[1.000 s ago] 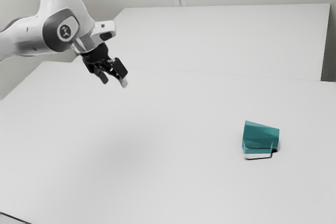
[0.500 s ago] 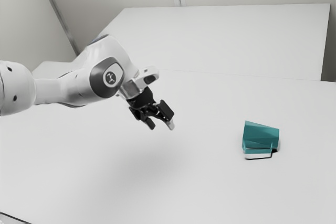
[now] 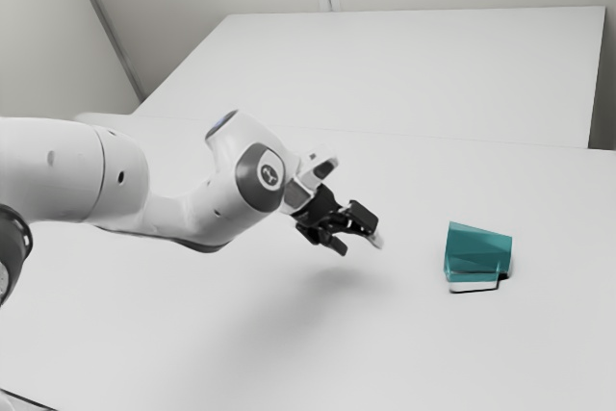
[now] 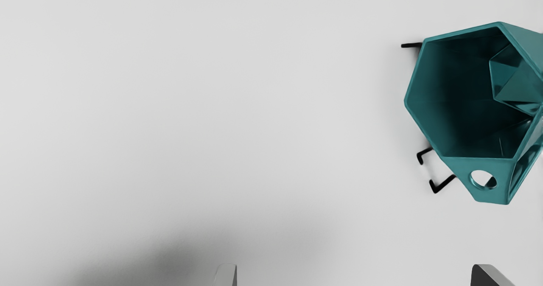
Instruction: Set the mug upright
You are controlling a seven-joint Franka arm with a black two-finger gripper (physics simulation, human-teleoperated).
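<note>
From the exterior view's left, our arm (image 3: 197,209) reaches in and holds our gripper (image 3: 360,245) above the table (image 3: 539,353), short of the mug. Its fingers stand wide apart with nothing between them, probably to leave room for taking the mug's wall. Next, ahead of our gripper and well apart from it, the mug (image 3: 478,249) lies on its side on the table, its mouth turned toward us and its narrower base away. We judge that the flat sides and the handle (image 4: 507,182) keep it from rolling. The mug is teal, with many facets, darker inside, and its angular handle has a round hole.
</note>
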